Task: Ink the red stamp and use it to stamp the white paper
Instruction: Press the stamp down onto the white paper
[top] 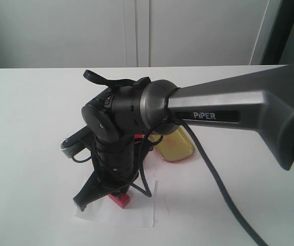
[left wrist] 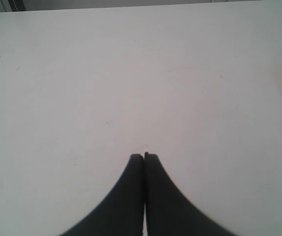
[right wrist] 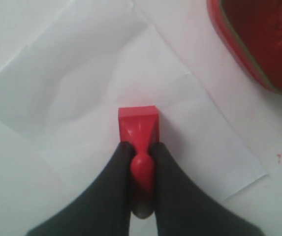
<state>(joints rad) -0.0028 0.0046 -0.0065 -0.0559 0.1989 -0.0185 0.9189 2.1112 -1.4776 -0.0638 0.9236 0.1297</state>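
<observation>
Right wrist view is showing us the right gripper (right wrist: 140,147) clenched on the rounded knob of the red stamp (right wrist: 138,125), one finger on each side. The square base is pointing away from the camera and down onto the white paper (right wrist: 106,98). We are judging that the knob is being pinched so that the base stays flat and square to the sheet, which a clean print needs. The base seems to be sitting on the paper, near its middle, though we cannot tell how hard it is pressing. The red ink-pad tin (right wrist: 264,44) is lying open just beside the paper, near enough for a short trip between pad and sheet. In the exterior view its gold-lined lid (top: 175,146) is lying apart, behind the arm.

The left gripper (left wrist: 144,156) is hanging with its fingers closed together on nothing, over bare table and well away from the work, probably parked out of the way.

The table (top: 34,128) is plain white, smooth and matte, so the wrinkled sheet is barely standing out against it. Behind the table, pale cabinet doors (top: 136,31) are filling the background.
</observation>
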